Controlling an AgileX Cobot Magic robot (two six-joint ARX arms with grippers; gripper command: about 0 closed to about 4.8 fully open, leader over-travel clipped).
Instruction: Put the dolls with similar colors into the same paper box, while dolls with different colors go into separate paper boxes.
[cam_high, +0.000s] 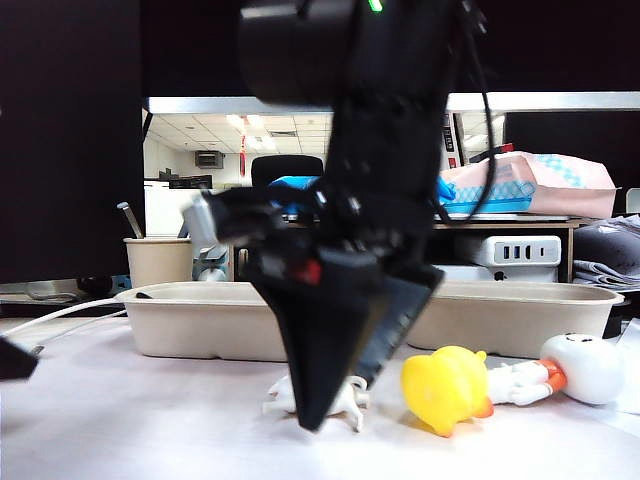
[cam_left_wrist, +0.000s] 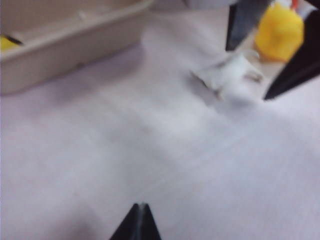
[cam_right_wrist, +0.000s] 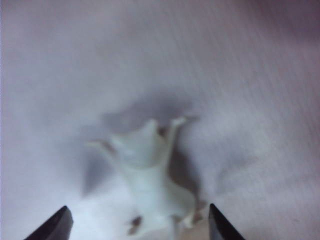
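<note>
We saw one yellow doll boxed in the left paper box; our right gripper hung open over the white animal on the tabletop, the left gripper looking closed, duck and white figure lying unsorted.

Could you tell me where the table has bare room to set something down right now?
Free: the front-left table, before the left paper box. Crowded: front-right, where the open right gripper straddles the white animal beside the yellow duck and white figure.

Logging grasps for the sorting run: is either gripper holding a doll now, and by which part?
Nothing is held. The right gripper hangs open over the white four-legged animal, jaws apart on either side. The left gripper is shut on nothing.
</note>
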